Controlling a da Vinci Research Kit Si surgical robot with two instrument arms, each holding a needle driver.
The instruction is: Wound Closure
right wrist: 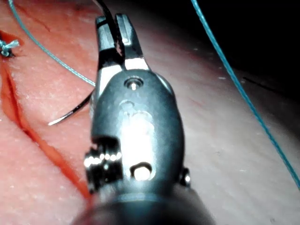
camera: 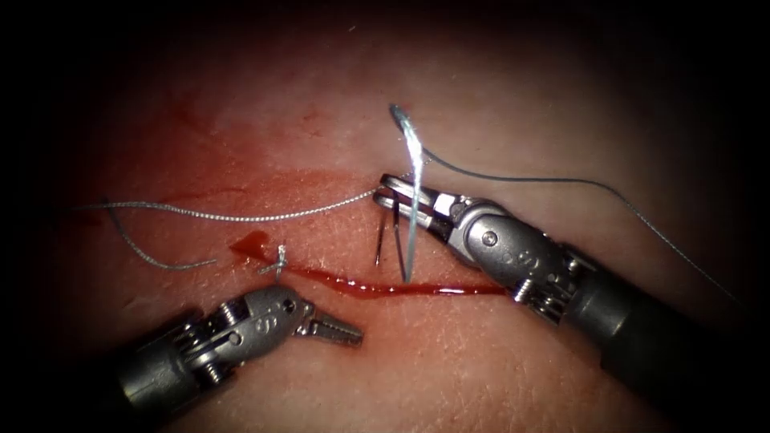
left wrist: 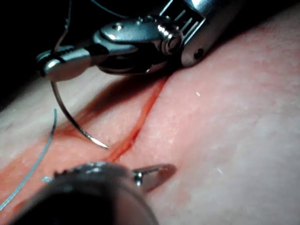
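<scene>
The tissue (camera: 497, 120) has a cut (camera: 377, 289) lined with red fluid, and a tied knot (camera: 279, 261) sits at its left end. My right tool (camera: 395, 191) is shut on the curved needle (camera: 412, 152) about a third of the way from its thread end. The needle's tip hangs free just over the cut's far edge, not in the tissue. In the left wrist view, the needle (left wrist: 70, 117) curves down from the right tool (left wrist: 58, 65) toward the cut (left wrist: 140, 122). My left tool (camera: 337, 329) lies shut and holds nothing on the near side, right of the knot.
Thread (camera: 561, 180) trails from the needle's end off to the right. Another strand (camera: 241, 216) runs left across the tissue from the right tool's jaws, with a loose tail (camera: 152, 261) below it. Red fluid (camera: 253, 243) pools beside the knot.
</scene>
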